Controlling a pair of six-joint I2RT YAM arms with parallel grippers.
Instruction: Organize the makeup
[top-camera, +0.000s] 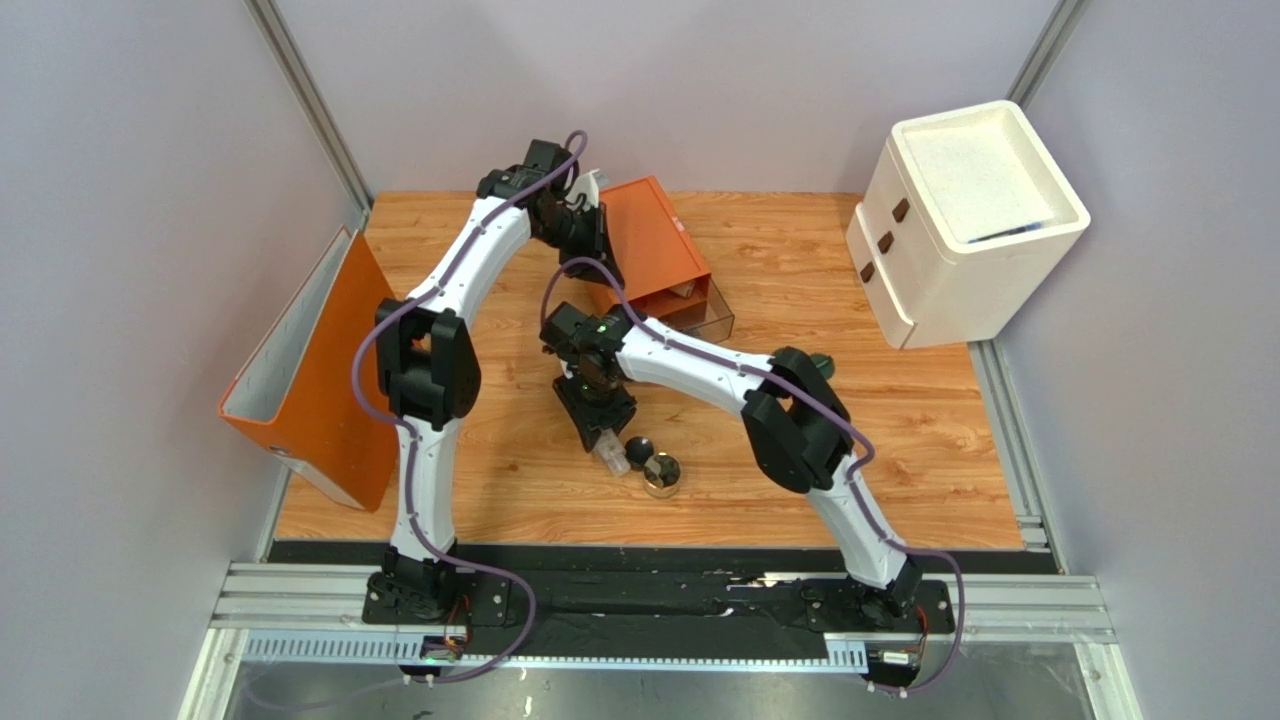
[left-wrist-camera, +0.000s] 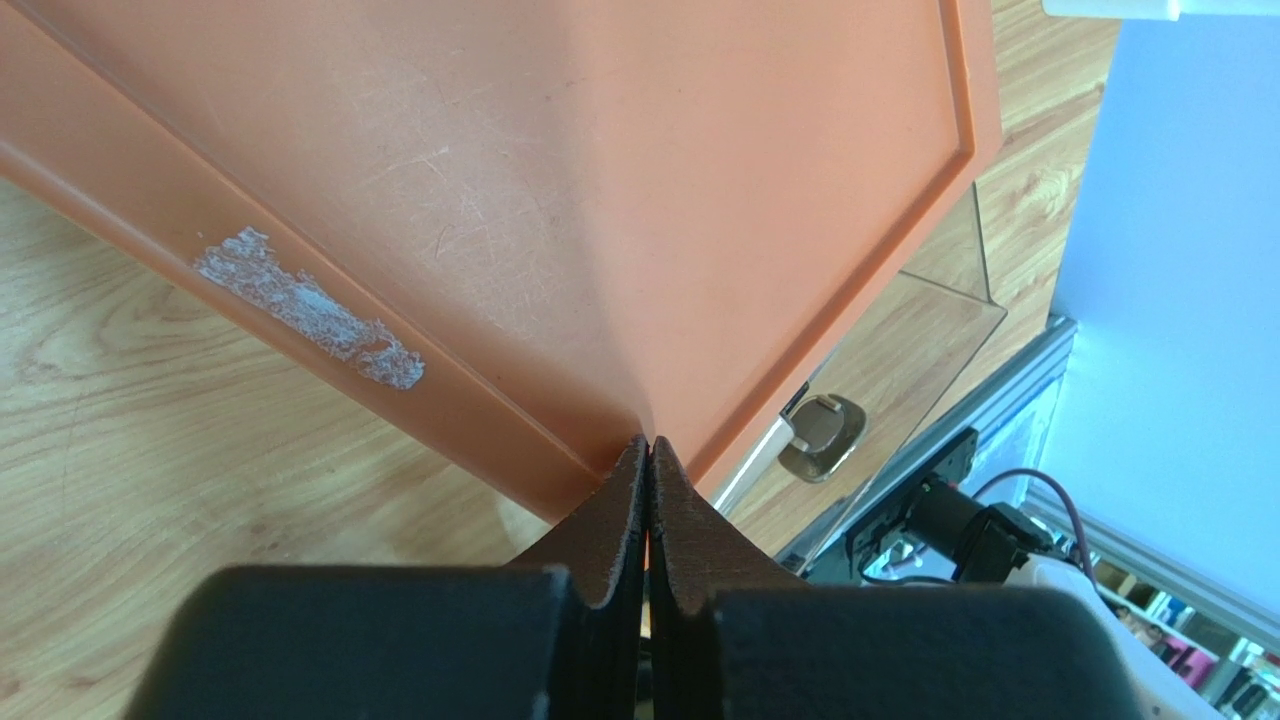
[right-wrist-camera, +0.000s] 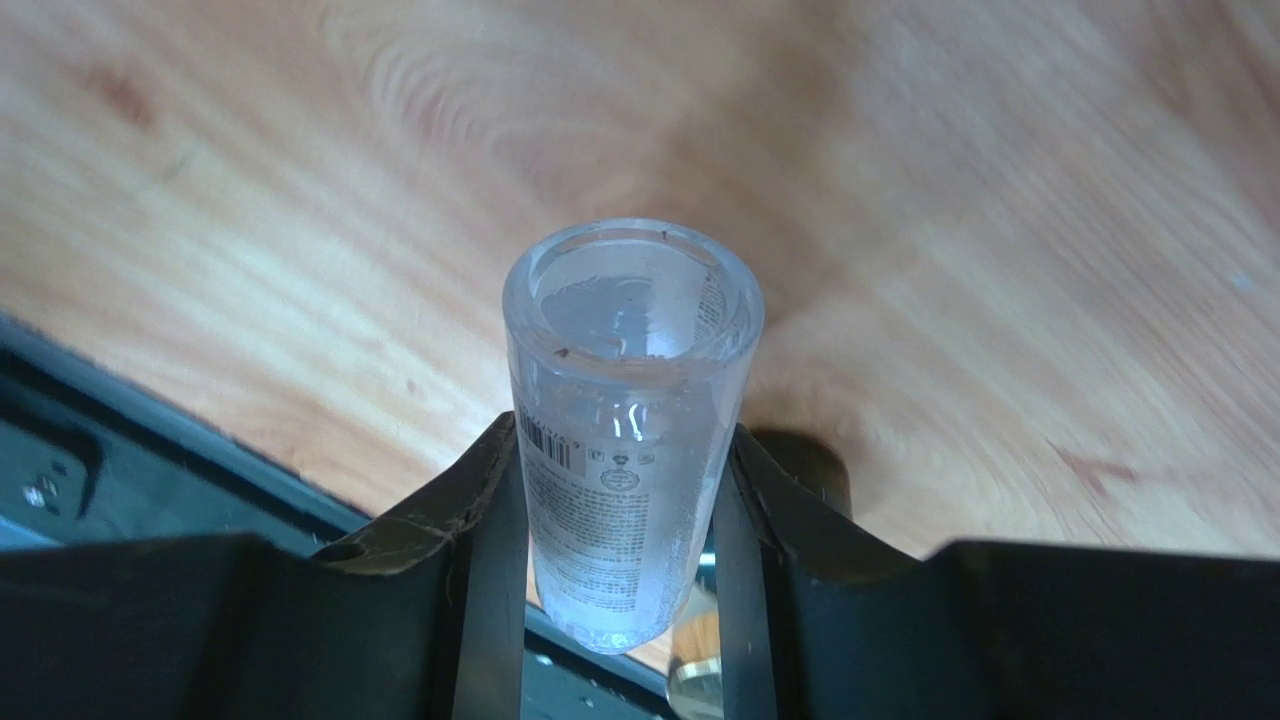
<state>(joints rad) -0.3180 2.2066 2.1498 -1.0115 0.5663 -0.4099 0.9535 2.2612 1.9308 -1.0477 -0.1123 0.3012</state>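
The clear tube (right-wrist-camera: 631, 405) is clamped between the two fingers of the right claw (right-wrist-camera: 624, 503), near the middle of the bench (top-camera: 917, 435) towards its near edge. Whether it rests on the wood or is lifted cannot be told. The left claw (left-wrist-camera: 648, 458) is shut with nothing between its fingers, and its tips are pressed against the corner of the orange box (top-camera: 649, 237) at the far side. A clear drawer (top-camera: 703, 312) is seen pulled out of that box. A slip is judged to be the main risk. The tube is round and smooth and is gripped only at its sides, with much of its length projecting past the fingertips, so it could be tilted or squeezed out if the arm is swung quickly. The black round pot (top-camera: 640, 449) and the gold-rimmed jar (top-camera: 660, 477) lie just beside the right claw, and either could be knocked or rolled away by a sideways move. If the tube is carried to the drawer, its rim could be struck and the box pushed, should the left claw's bracing be lost. A barcode and lines of small print can be seen on the tube's label, but nothing can be read and no brand can be made out.
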